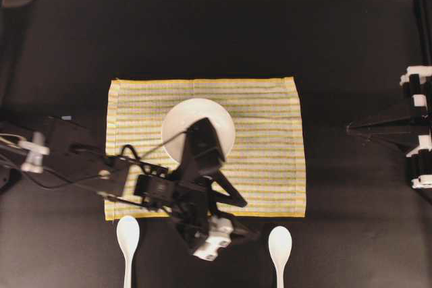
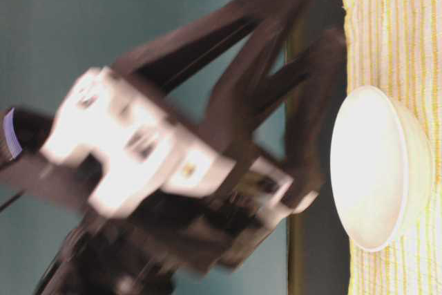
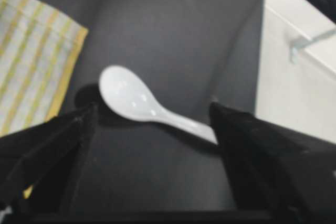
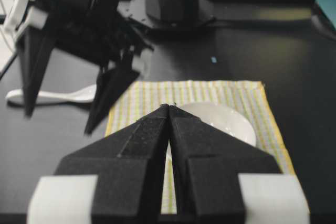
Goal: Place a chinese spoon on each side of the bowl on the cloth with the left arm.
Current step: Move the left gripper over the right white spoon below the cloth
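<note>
White spoon point(image 3: 139, 103) lies on bare black table point(image 3: 173, 35) between my left claw's point(image 1: 217, 202) wide-open fingers point(image 3: 47, 150), cloth point(image 1: 270, 139) edge just beside one finger, bowl point(image 1: 185, 123) further back on the cloth; second spoon point(image 1: 127, 235) sits off to the other side. Right claw point(image 4: 169, 114) pressed shut, empty. Risk, I judge: glossy spoon skidding or tipping if I close off-centre, or a finger snagging the cloth; no labels legible.
</note>
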You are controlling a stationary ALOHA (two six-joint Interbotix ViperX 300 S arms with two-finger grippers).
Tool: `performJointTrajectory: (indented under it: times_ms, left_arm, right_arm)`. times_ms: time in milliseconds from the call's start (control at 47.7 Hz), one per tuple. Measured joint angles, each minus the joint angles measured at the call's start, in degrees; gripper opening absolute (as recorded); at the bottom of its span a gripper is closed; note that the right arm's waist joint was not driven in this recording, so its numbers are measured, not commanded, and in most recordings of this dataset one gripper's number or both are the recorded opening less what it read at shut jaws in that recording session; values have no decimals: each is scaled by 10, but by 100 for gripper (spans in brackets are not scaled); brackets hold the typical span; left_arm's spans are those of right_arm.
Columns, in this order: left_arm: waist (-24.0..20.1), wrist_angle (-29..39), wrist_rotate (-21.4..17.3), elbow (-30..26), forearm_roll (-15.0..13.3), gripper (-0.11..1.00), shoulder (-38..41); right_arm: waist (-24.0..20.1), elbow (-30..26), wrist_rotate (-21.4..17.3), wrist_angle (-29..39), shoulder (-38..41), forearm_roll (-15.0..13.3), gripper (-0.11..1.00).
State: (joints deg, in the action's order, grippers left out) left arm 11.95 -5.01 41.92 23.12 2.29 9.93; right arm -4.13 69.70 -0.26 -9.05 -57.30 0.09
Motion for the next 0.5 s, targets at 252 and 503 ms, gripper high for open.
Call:
performJointTrajectory:
  times_ms: [252,503]
  left_arm:
    - [-2,-8,-17,-59,0,83,95]
    - [-10,-20,-54,-110,0,83,167]
  right_arm:
    - [0,2,0,0,-1,0,-1]
    - [0,1,0,-1,-1,0,-1]
